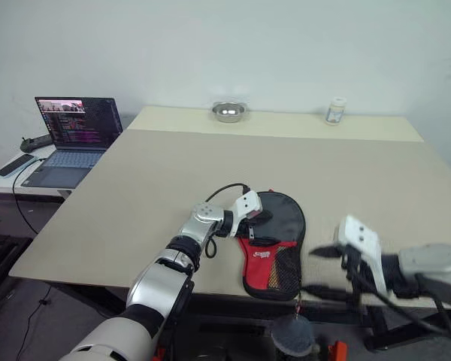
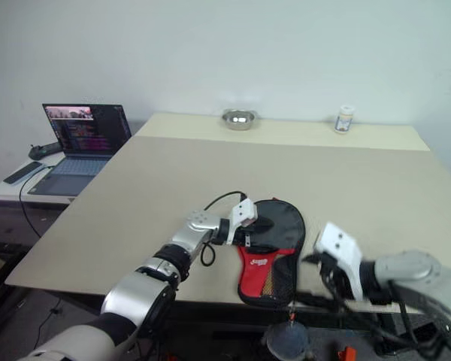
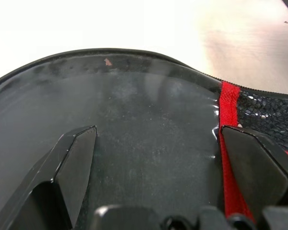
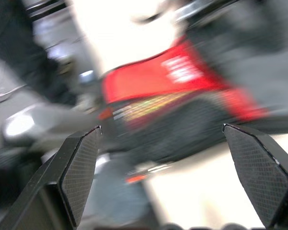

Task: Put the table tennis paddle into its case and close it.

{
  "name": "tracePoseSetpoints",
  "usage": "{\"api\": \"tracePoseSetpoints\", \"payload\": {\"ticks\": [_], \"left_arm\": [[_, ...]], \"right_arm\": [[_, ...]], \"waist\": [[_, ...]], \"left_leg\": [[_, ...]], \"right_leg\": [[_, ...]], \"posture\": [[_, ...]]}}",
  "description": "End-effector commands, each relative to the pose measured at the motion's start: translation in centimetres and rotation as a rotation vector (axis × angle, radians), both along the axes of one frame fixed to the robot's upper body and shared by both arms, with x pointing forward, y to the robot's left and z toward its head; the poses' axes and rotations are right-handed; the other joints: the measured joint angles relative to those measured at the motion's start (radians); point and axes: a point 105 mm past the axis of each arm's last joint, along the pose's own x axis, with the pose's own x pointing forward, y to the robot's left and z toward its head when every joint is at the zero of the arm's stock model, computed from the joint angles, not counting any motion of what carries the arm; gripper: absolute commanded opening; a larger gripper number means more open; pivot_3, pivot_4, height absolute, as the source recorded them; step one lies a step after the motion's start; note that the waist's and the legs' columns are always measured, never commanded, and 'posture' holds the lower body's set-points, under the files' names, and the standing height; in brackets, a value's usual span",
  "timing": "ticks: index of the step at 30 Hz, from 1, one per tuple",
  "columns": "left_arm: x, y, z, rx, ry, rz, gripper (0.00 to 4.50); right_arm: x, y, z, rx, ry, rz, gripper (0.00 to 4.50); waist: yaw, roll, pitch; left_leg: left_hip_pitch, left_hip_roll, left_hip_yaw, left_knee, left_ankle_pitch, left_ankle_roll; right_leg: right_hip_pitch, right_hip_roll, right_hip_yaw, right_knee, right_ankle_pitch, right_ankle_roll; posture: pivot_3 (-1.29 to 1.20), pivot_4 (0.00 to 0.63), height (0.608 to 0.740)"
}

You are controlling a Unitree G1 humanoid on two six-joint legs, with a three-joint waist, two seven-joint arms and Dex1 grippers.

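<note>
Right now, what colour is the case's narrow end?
Red with a white logo and black mesh on the case; clearest in the left eye view.

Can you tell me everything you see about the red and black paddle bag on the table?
The case is a paddle-shaped soft pouch lying flat near the table's front edge, narrow end toward the robot. Its round part looks shiny black; the narrow part is red with a white logo and black mesh, and a zipper runs along the edge. The left gripper, fingers open, sits over the round part. The right gripper hangs open, apart from it. Whether the paddle is inside cannot be told.

Blurred case (image 4: pixel 182 96); paddle hidden inside
</note>
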Motion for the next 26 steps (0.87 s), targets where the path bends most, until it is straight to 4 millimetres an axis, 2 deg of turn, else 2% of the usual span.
{"api": "tracePoseSetpoints", "payload": {"ticks": [1, 4, 6, 7, 9, 12, 14, 19, 23, 26], "left_arm": [[-0.3, 0.2, 1.2, -0.024, -0.026, -0.059, 4.5], [-0.2, 1.4, 4.0, -0.092, -0.074, -0.087, 4.5], [-0.3, 3.1, 6.0, -0.131, -0.109, -0.079, 4.5], [-0.5, 4.1, 6.8, -0.148, -0.116, -0.061, 4.5], [-0.8, 6.3, 8.0, -0.182, -0.12, 0.021, 4.5], [-1.4, 8.6, 8.9, -0.205, -0.114, 0.134, 4.5], [-2.2, 10.5, 9.2, -0.21, -0.104, 0.2, 4.5], [-3.1, 11.6, 9.4, -0.218, -0.075, 0.274, 4.5], [-3.1, 12.9, 8.5, -0.188, -0.059, 0.306, 4.5], [-1.9, 12.5, 9.1, -0.226, -0.082, 0.346, 4.5]], "right_arm": [[3.4, -1.2, 1.4, 0.019, -0.136, -0.08, 4.44], [6.1, -1.8, 2.3, 0.063, -0.241, -0.121, 4.44], [8.2, -2.5, 2.2, 0.081, -0.29, -0.156, 4.44], [9.0, -2.7, 2.1, 0.095, -0.304, -0.166, 4.44], [10.6, -3.1, 1.8, 0.139, -0.317, -0.187, 4.44], [12.1, -4.3, 1.3, 0.159, -0.331, -0.192, 4.44], [12.7, -4.8, 1.0, 0.173, -0.328, -0.192, 4.44], [13.7, -7.2, 1.2, 0.175, -0.344, -0.216, 4.44], [13.3, -6.4, 1.1, 0.157, -0.354, -0.188, 4.44], [13.0, -6.7, 0.8, 0.126, -0.335, -0.184, 4.44]], "waist": [[-0.002, 0.0, 0.0], [-0.006, 0.0, 0.003], [-0.02, 0.002, 0.008], [-0.027, 0.002, 0.009], [-0.043, 0.004, 0.01], [-0.053, 0.007, 0.012], [-0.054, 0.008, 0.013], [-0.045, 0.012, 0.016], [-0.044, 0.013, 0.016], [-0.044, 0.013, 0.016]], "left_leg": [[-0.004, -0.001, 0.0, 0.0, 0.0, 0.0], [-0.018, -0.002, 0.0, 0.002, 0.002, -0.003], [-0.018, -0.001, 0.001, 0.001, 0.003, -0.005], [-0.024, -0.001, 0.002, 0.001, 0.003, -0.006], [-0.032, -0.001, 0.003, 0.001, 0.003, -0.006], [-0.032, -0.001, 0.003, 0.0, 0.003, -0.007], [-0.032, -0.001, 0.003, 0.0, 0.002, -0.007], [-0.032, -0.001, 0.003, 0.002, 0.003, -0.007], [-0.031, -0.001, 0.003, 0.002, 0.003, -0.007], [-0.031, -0.001, 0.003, 0.002, 0.003, -0.007]], "right_leg": [[-0.002, 0.0, 0.0, 0.0, 0.0, 0.0], [-0.017, 0.0, 0.002, 0.003, 0.005, -0.007], [-0.02, 0.001, 0.003, 0.003, 0.005, -0.008], [-0.025, 0.001, 0.004, 0.003, 0.005, -0.008], [-0.035, 0.001, 0.005, 0.004, 0.005, -0.009], [-0.035, 0.001, 0.005, 0.003, 0.005, -0.009], [-0.035, 0.001, 0.005, 0.002, 0.005, -0.009], [-0.034, 0.001, 0.005, 0.003, 0.005, -0.009], [-0.033, 0.001, 0.005, 0.004, 0.006, -0.01], [-0.034, 0.001, 0.005, 0.004, 0.006, -0.01]], "posture": [[0.0, 0.15, 0.74], [0.0, 0.15, 0.74], [0.0, 0.15, 0.74], [0.0, 0.15, 0.74], [0.0, 0.15, 0.74], [0.0, 0.15, 0.74], [0.0, 0.15, 0.74], [0.0, 0.15, 0.74], [0.0, 0.15, 0.74], [0.0, 0.15, 0.74]]}}
